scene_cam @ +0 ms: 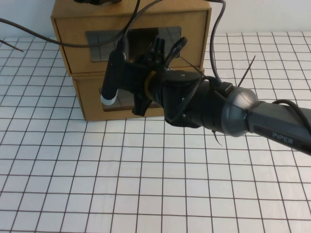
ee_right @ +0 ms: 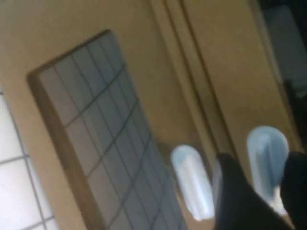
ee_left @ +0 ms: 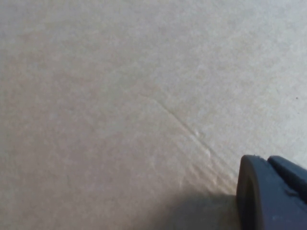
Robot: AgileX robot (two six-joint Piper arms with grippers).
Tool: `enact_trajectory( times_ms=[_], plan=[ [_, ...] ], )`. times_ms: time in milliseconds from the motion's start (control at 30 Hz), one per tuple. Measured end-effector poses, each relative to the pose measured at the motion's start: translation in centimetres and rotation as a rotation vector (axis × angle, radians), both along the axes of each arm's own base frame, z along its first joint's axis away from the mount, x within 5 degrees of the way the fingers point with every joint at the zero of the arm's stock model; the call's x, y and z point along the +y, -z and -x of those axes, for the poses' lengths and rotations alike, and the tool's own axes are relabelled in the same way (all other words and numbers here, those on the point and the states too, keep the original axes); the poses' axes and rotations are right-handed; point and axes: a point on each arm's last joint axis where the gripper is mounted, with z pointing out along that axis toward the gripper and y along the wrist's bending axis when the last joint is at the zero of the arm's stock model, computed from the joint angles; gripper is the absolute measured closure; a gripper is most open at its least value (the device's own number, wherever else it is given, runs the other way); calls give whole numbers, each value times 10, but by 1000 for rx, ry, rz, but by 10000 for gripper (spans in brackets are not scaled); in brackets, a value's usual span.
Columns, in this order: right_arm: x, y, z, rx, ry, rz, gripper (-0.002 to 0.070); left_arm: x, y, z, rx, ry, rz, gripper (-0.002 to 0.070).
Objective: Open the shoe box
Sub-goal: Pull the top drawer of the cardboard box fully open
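Stacked at the far edge of the bench [scene_cam: 155,194], left of centre: upper box [scene_cam: 194,34] on lower box [scene_cam: 90,99], both shut, windows facing forward. Up close to their fronts, by the seam between them: right end effector [ee_right: 229,175], white pads [ee_right: 192,187] spread wide, gripping nothing. Close over plain cardboard at the top of the stack: left end effector [ee_left: 271,191]; cannot tell whether open or shut.
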Motion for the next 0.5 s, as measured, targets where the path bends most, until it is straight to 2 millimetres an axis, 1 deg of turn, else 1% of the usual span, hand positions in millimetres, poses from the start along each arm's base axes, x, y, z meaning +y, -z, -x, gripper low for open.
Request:
enact_trajectory(
  times_ms=[67, 367, 500],
  plan=[
    [1, 3, 0, 3, -9, 3, 473, 0, 0, 0, 0, 0, 0, 677],
    [3, 5, -2, -23, -24, 34, 489, 0, 0, 0, 1, 1, -1, 677],
    [3, 4, -3, -36, -29, 43, 519, 0, 0, 0, 1, 1, -1, 677]
  ],
)
